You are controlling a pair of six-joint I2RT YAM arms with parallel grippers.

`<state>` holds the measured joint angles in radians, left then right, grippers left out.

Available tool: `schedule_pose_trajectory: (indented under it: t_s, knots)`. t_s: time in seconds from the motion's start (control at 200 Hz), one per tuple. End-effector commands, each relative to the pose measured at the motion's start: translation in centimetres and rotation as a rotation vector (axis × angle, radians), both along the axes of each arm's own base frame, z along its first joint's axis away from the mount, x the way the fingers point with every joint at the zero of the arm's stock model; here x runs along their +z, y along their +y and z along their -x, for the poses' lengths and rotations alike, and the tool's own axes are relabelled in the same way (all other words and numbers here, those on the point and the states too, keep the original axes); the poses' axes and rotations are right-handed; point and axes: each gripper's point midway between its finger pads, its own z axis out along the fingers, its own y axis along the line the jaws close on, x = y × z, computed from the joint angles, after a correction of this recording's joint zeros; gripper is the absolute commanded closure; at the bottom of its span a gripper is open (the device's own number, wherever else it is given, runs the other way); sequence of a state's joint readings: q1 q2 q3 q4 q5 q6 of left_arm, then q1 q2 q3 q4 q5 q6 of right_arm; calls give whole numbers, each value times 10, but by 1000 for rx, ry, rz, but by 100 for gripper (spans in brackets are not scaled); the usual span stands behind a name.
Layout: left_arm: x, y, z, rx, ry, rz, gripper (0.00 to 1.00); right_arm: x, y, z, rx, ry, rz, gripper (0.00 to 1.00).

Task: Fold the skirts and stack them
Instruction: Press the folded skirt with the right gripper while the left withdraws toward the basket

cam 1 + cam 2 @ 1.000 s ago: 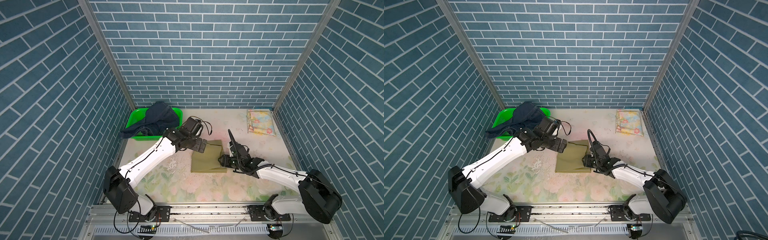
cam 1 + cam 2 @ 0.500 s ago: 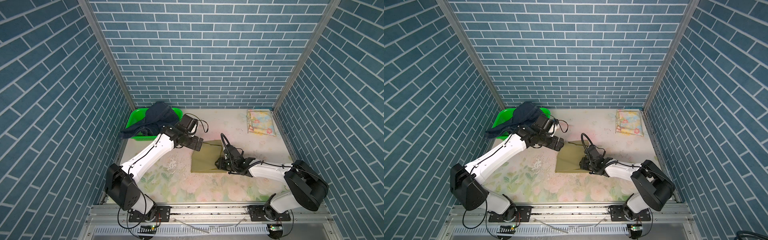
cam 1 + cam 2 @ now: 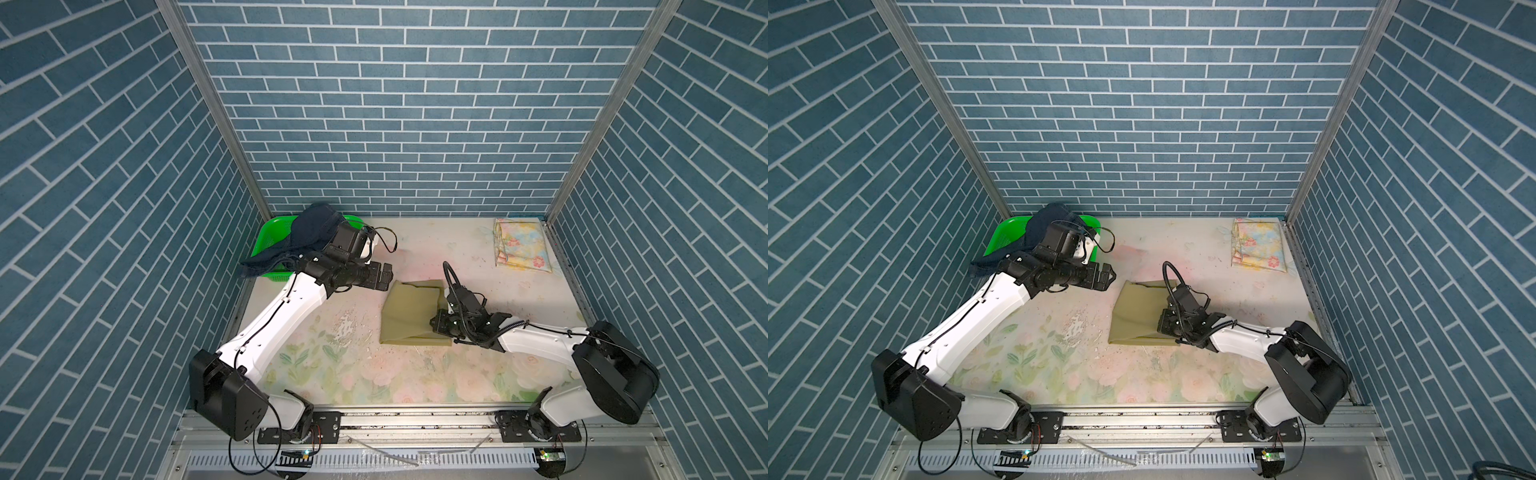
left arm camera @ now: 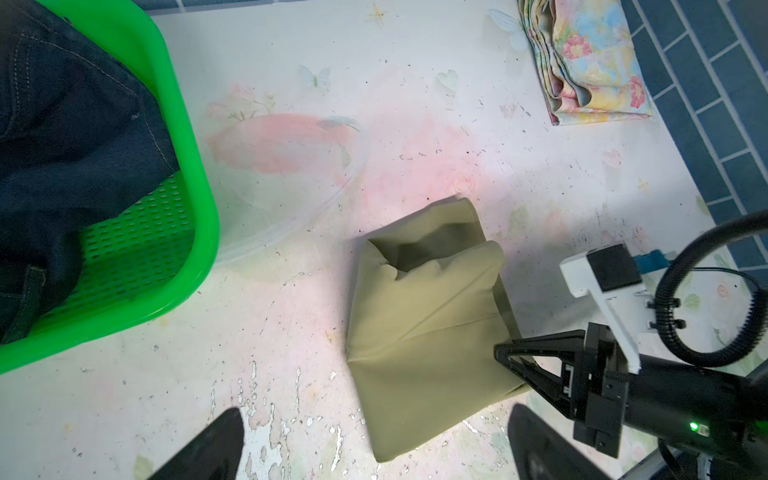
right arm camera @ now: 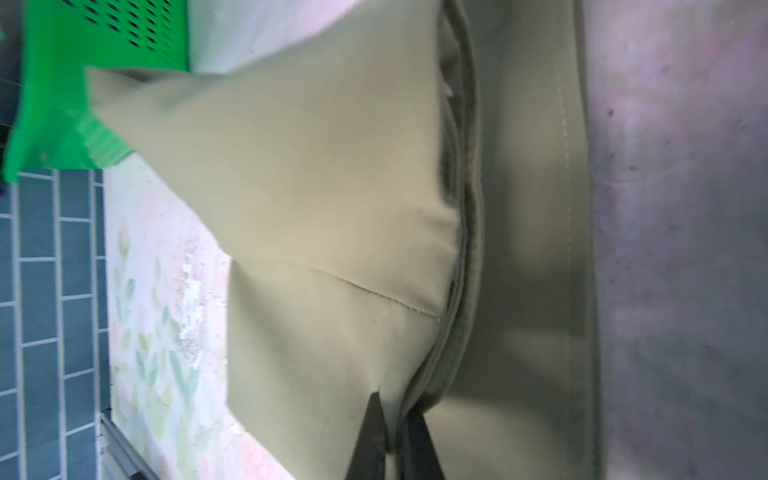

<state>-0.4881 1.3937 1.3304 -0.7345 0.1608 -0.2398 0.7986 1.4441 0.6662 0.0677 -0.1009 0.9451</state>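
I am scanning the olive-khaki skirt (image 4: pixel 415 324), the floral skirt (image 4: pixel 590 62), the denim skirt (image 4: pixel 62 145) and the green basket (image 4: pixel 199 208) in every view, and I am finding no lettering, label, brand or number that I can read.

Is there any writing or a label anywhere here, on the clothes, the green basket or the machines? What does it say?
No text can be read.
The khaki skirt, floral skirt, denim skirt and basket show no print or label.
The small board by the front rail is too small to tell.
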Motion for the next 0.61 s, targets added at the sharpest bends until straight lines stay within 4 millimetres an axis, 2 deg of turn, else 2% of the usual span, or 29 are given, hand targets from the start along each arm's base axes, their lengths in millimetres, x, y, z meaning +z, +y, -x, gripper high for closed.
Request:
schedule_pose_trajectory:
  t_s: [0.0, 0.17, 0.6]
  knots:
    - [0, 4, 2, 10, 5, 16, 0, 31, 1, -9, -23, -61, -12, 100]
    - [-3, 4, 2, 11, 15, 16, 0, 43, -5, -6, -26, -75, -6, 100]
    - [-10, 2, 0, 13, 43, 21, 0, 45, -23, 8, -40, -64, 8, 100]
